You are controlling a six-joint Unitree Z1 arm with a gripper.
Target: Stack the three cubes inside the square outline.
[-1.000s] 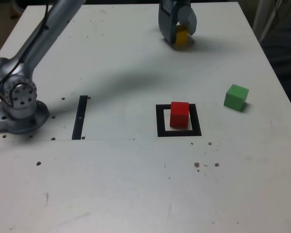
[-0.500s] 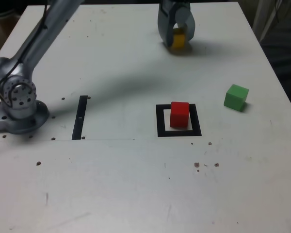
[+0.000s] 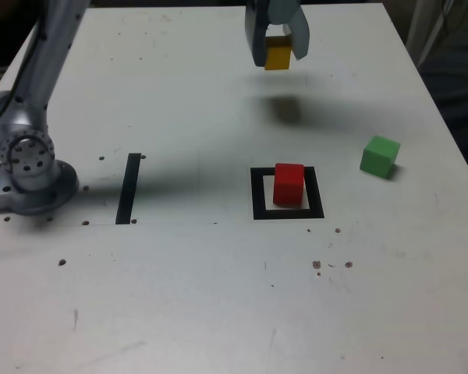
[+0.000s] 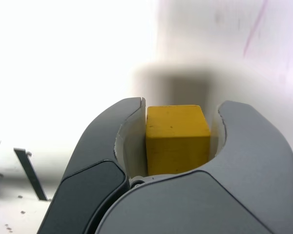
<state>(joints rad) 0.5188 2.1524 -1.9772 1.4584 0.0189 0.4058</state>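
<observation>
My gripper (image 3: 277, 51) hangs above the far middle of the table, shut on the yellow cube (image 3: 278, 55), which is lifted off the surface with its shadow below. In the wrist view the yellow cube (image 4: 177, 137) sits squeezed between the two grey fingers (image 4: 107, 161). The red cube (image 3: 288, 184) stands inside the square outline (image 3: 257, 195) near the table's middle. The green cube (image 3: 380, 156) rests on the table toward the exterior view's right, apart from the outline.
A narrow black strip (image 3: 129, 188) lies on the table at the exterior view's left, near the arm's base (image 3: 30, 167). The table's right edge (image 3: 444, 117) runs to the right of the green cube. Small dark specks dot the near half of the table.
The gripper lifted the yellow cube off the table. The arm swung slightly toward the exterior view's left. Red and green cubes have not moved.
</observation>
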